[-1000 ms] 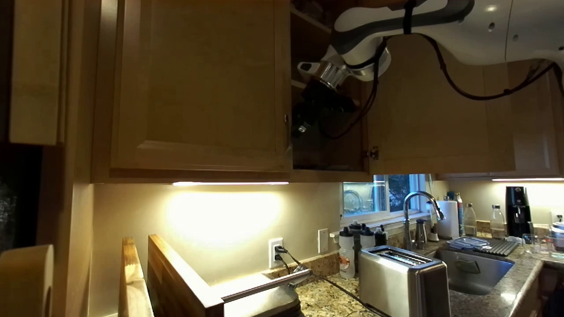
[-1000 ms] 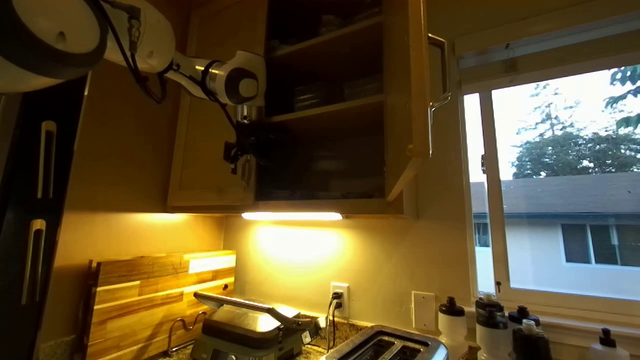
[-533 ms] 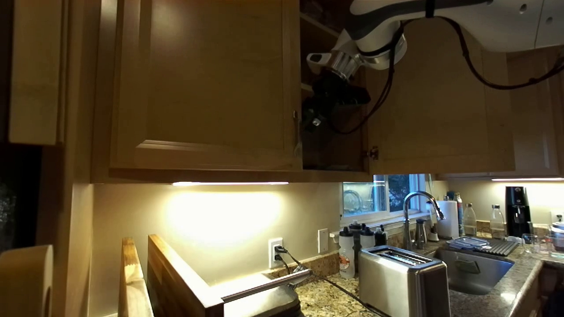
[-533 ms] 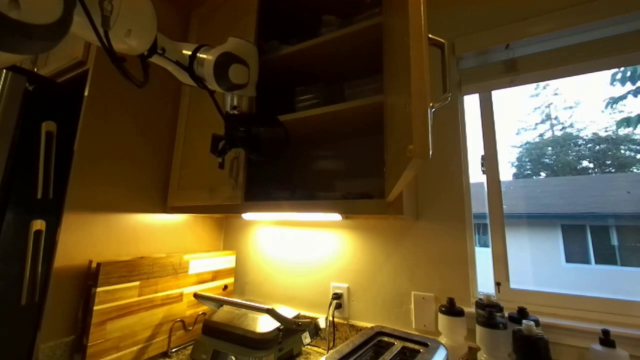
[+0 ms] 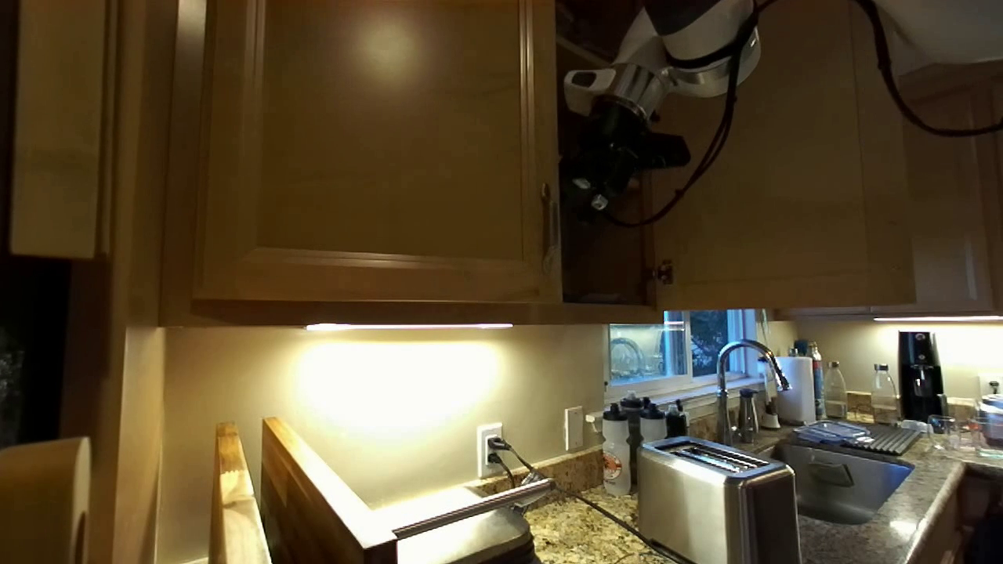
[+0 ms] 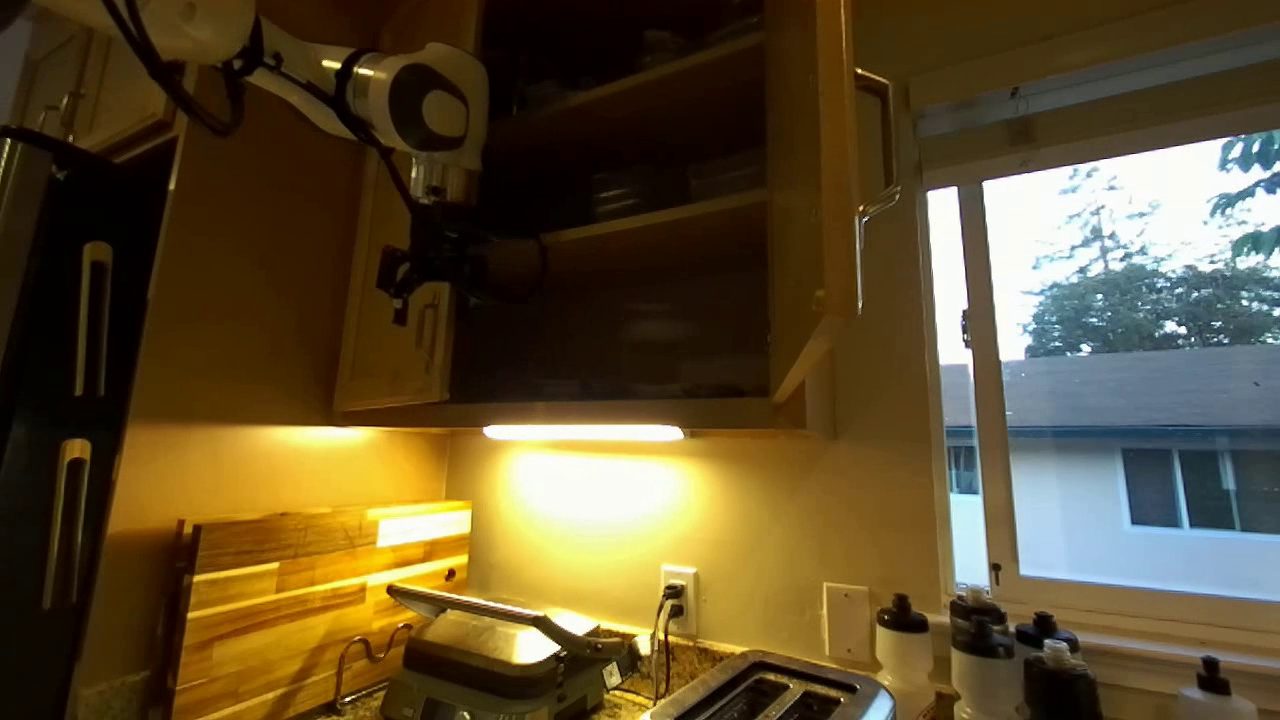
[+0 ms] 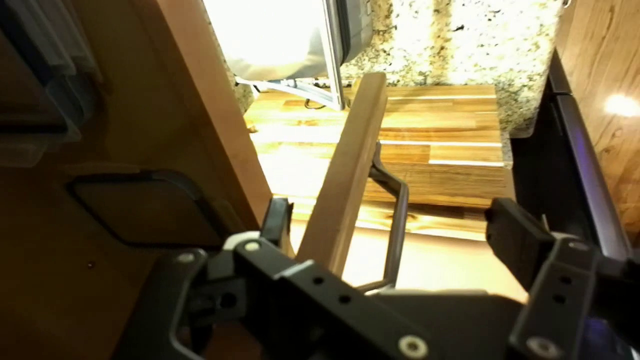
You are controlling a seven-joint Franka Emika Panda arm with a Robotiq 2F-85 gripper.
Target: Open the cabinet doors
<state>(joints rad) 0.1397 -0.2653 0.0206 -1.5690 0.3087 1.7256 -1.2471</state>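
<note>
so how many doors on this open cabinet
2: the partly open door beside the gripper, and the wide-open door nearer the window. Any higher up would be out of frame.

The nearer cabinet door [image 5: 392,157], of tan wood with a recessed panel, stands partly open, its edge and metal handle [image 7: 397,230] between the jaws of the gripper [image 7: 390,222]. The farther door [image 5: 783,211] stands wide open, well apart from the gripper.

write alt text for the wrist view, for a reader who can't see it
Open gripper, with the edge of a cabinet door and its bar handle showing between the spread jaws. The door stands ajar; dim cabinet interior at picture left, wooden board and speckled counter beyond.
</note>
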